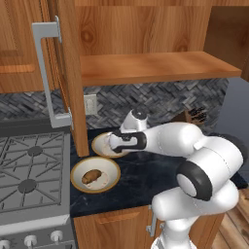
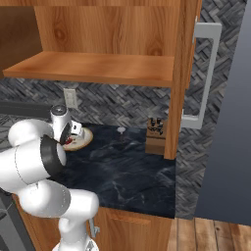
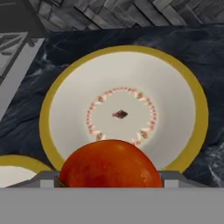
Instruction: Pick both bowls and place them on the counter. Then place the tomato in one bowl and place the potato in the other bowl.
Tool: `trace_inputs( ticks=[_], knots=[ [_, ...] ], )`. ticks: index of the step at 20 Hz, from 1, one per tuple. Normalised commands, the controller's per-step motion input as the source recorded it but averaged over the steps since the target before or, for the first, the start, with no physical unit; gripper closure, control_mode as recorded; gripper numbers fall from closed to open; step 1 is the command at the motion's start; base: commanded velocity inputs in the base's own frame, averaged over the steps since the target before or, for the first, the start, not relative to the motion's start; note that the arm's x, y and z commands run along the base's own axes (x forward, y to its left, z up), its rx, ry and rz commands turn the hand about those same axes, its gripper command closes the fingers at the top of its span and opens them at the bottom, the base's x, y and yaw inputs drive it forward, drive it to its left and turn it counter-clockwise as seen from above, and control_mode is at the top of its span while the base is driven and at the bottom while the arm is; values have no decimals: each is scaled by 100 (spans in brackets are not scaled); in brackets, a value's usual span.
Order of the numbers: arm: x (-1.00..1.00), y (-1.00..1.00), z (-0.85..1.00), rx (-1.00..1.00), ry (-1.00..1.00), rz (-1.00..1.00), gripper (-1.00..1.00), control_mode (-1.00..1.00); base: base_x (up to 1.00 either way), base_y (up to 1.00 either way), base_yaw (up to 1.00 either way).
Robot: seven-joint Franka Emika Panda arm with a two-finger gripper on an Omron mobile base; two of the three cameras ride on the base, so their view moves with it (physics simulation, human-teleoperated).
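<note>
Two cream bowls with tan rims stand on the black counter. The nearer bowl holds the tan potato. My gripper hangs just above the farther bowl, shut on the red-orange tomato. In the hand view the tomato sits low between the jaws, with that bowl below it and the rim of the other bowl at lower left. From the right base view the tomato shows under the gripper, over the bowl.
A grey stove borders the bowls on the left. An open wooden cabinet door with a grey handle stands upright beside the farther bowl. A wooden shelf runs overhead. A knife block stands at the counter's far right.
</note>
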Motion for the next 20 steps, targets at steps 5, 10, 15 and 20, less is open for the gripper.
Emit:
trace_inputs(
  ticks=[5, 10, 15, 20],
  knots=[
    [12, 3, -18, -2, 7, 0, 100, -100, 0, 0, 0],
    [9, 3, -23, -6, 9, 0, 100, -100, 0, 0, 0],
    [19, 5, -14, -6, 3, 0, 100, -100, 0, 0, 0],
    [24, 6, -7, -5, 1, 0, 100, -100, 0, 0, 0]
  ],
)
